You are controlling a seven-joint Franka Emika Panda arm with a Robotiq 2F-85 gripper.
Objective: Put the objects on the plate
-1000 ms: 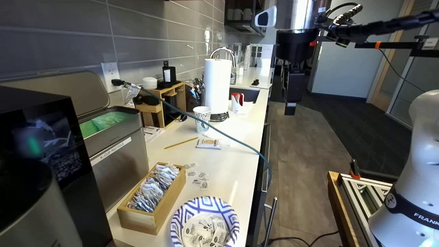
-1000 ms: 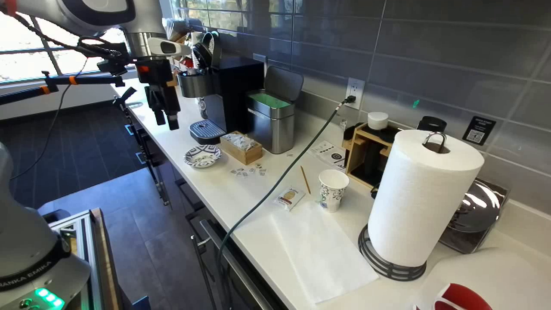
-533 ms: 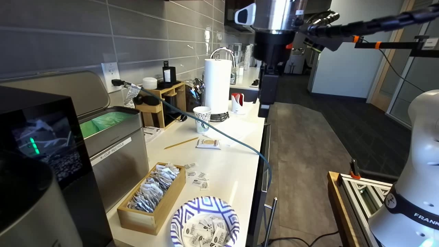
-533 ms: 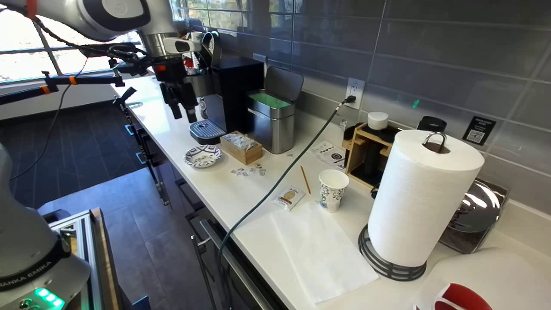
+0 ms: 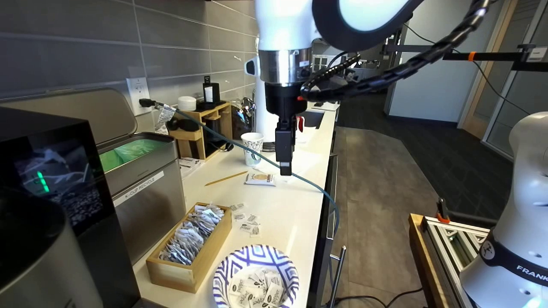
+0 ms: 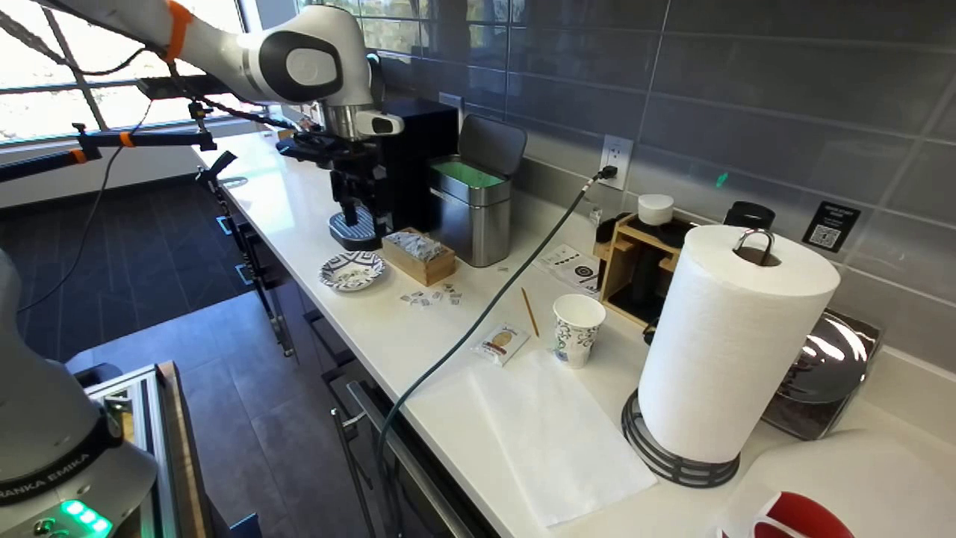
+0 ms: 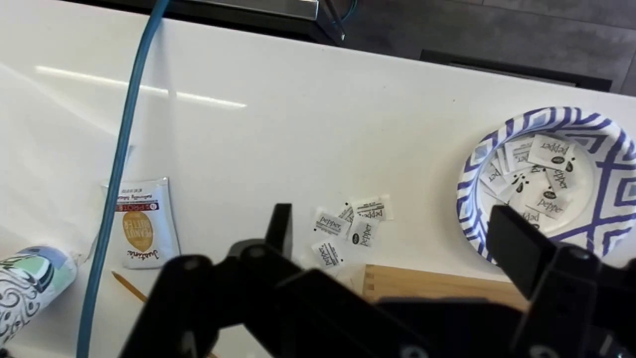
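Several small white pepper packets lie loose on the white counter, some overlapping. They also show in both exterior views. The round paper plate with a blue-and-white pattern stands on the counter with several pepper packets in it. The plate also shows in both exterior views. My gripper is open, jaws wide apart, with nothing between its fingers. It hangs above the counter, pointing down, as both exterior views show. The wrist view looks past its fingers onto the loose packets and the plate.
A wooden tray full of packets stands beside the plate and loose packets. A blue cable crosses over the counter. A peanut butter pouch, a pencil, a paper cup, a paper towel roll and a metal bin stand around.
My gripper has moved lower and in over the counter, leftward in one exterior view and rightward in the other. The packets, plate and tray have not moved.
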